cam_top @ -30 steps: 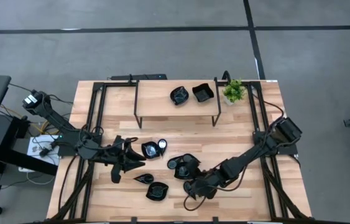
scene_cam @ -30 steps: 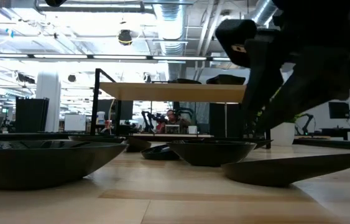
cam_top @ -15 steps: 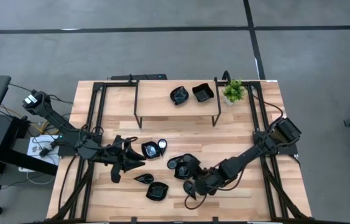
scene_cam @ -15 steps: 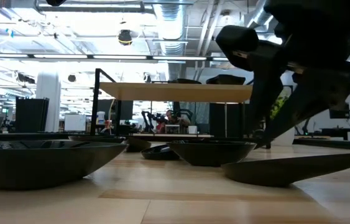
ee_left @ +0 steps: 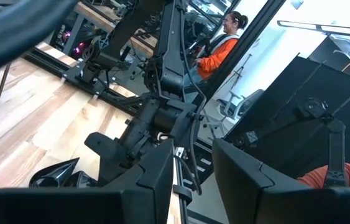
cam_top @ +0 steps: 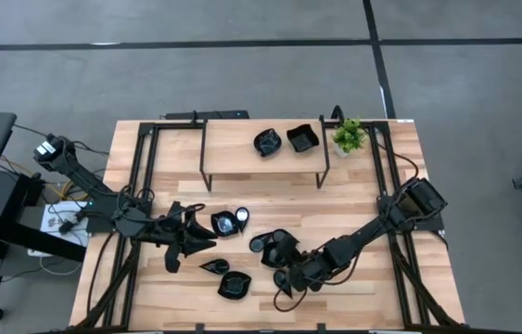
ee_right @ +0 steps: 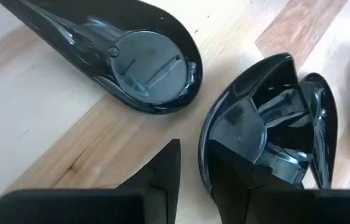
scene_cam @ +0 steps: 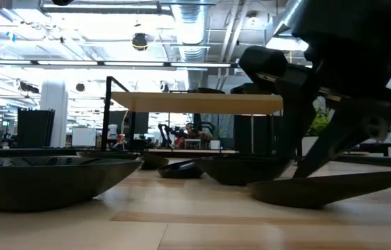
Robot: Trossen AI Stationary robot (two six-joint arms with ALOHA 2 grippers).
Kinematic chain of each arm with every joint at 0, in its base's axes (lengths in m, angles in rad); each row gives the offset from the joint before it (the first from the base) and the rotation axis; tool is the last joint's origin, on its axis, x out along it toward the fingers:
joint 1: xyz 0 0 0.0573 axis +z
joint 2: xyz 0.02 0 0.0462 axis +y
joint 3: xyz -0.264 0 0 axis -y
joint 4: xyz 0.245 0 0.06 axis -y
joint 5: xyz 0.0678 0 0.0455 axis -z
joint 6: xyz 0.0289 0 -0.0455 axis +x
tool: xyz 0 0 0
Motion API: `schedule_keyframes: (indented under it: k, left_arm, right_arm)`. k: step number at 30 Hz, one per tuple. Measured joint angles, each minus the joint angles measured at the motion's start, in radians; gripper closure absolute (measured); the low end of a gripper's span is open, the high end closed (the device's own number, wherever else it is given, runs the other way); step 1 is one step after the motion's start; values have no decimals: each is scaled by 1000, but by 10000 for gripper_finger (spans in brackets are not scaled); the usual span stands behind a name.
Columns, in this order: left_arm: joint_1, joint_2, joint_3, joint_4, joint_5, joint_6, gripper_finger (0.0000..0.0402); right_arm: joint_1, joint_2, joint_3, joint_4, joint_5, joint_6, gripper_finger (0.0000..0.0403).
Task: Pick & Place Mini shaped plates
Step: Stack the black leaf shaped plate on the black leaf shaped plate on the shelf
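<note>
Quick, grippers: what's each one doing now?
Left gripper: open, holding nothing.
Right gripper: fingers astride the rim of a black plate; grip cannot be told.
</note>
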State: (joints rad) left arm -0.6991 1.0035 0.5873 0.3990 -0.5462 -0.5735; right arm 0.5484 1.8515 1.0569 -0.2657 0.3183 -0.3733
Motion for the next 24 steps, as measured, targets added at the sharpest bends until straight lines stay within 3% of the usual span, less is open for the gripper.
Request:
schedule_keyframes:
  k: [24]
  left_arm:
    - [0,0,0,2,0,1,289]
  right_arm:
    - [0,0,11,12,23,0,338]
